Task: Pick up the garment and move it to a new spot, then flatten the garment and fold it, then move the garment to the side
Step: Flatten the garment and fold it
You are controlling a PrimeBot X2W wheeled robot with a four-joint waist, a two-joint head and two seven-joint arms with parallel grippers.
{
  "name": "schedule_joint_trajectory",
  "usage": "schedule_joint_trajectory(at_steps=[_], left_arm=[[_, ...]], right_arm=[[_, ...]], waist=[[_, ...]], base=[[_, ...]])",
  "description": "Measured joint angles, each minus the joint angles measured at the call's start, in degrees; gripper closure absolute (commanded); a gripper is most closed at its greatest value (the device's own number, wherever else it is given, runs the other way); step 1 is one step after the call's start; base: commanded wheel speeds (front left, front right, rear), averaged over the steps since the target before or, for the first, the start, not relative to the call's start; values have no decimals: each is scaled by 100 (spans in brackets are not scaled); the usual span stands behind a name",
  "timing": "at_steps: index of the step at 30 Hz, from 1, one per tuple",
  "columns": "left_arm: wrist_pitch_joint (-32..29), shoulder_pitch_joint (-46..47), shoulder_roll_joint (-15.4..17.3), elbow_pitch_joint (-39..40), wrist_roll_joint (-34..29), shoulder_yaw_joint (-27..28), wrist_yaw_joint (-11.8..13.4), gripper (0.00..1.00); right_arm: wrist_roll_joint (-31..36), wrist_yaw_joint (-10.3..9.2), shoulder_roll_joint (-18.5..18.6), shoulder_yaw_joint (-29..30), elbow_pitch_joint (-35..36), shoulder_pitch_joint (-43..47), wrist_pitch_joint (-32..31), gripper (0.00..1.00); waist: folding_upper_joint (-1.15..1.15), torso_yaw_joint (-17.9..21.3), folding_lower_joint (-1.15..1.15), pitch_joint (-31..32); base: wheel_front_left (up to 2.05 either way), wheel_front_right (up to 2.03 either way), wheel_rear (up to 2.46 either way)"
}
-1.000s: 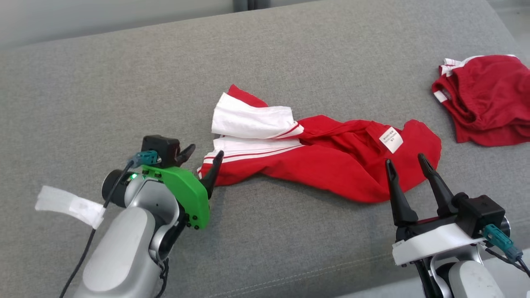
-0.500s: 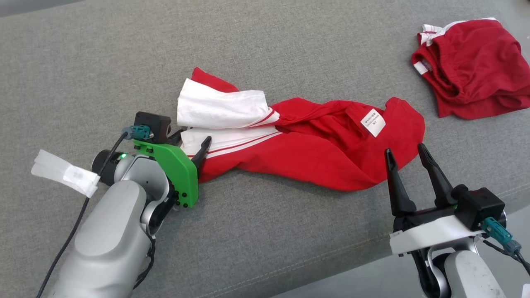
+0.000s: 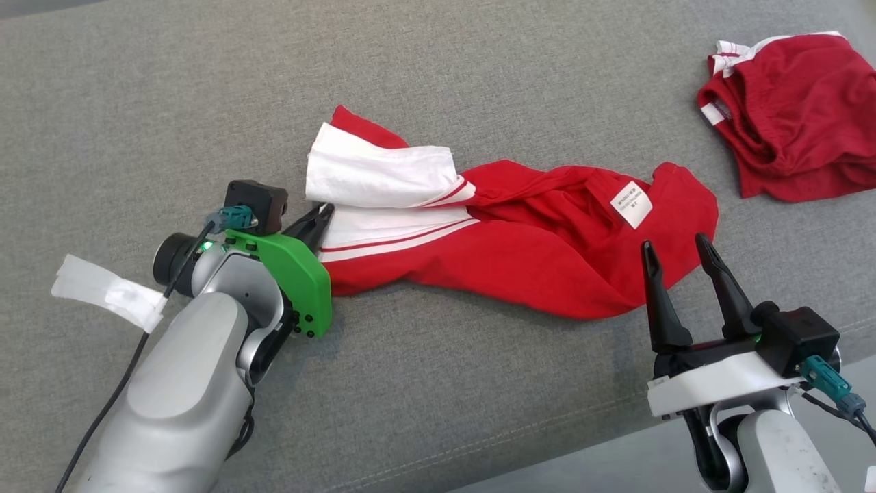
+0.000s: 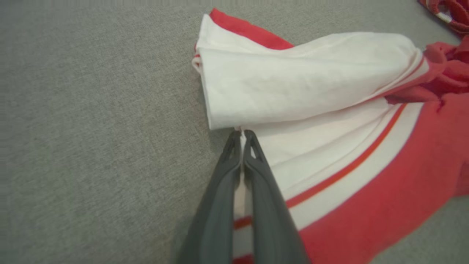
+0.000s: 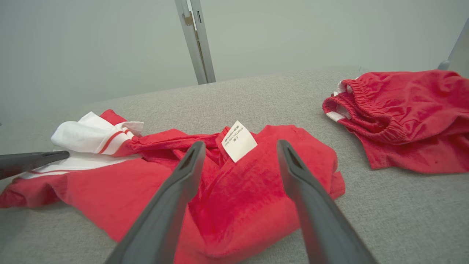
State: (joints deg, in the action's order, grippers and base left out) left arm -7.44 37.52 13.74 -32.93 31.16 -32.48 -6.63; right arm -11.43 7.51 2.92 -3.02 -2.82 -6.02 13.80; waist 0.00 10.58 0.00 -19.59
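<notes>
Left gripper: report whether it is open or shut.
Shut. The left gripper has its fingers pressed together at the tips, pinching the white edge of the garment.

The left claw [image 3: 324,213] sat low at the garment's [image 3: 534,263] white end, its fingers pinched together on the hem, with the silver forearm [image 3: 185,390] stretched out behind it. The right claw [image 3: 673,244] hung just beside the garment's red end, fingers spread wide, gripping nothing.

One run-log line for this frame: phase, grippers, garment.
phase: pickup grasp | left gripper: shut on garment, white hem | right gripper: open, near red end | garment: crumpled on grey cushion, not lifted
</notes>
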Motion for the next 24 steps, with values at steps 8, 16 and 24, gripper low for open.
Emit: schedule_joint_trajectory(at_steps=[8, 16, 24], left_arm=[[349, 90, 278, 737, -155, 189, 296, 100], [719, 765, 545, 844, -266, 501, 413, 100], [998, 204, 720, 946, -111, 659, 482, 100]], right_arm=[[-110, 0, -2, 7, -31, -4, -68, 0], [-204, 0, -4, -113, -70, -110, -156, 0], [-312, 0, -3, -8, -127, -82, -159, 0]], waist=[[0, -162, 0, 49], [0, -181, 0, 127], [0, -128, 0, 215]], base=[[0, 0, 0], [0, 0, 0], [0, 0, 0]])
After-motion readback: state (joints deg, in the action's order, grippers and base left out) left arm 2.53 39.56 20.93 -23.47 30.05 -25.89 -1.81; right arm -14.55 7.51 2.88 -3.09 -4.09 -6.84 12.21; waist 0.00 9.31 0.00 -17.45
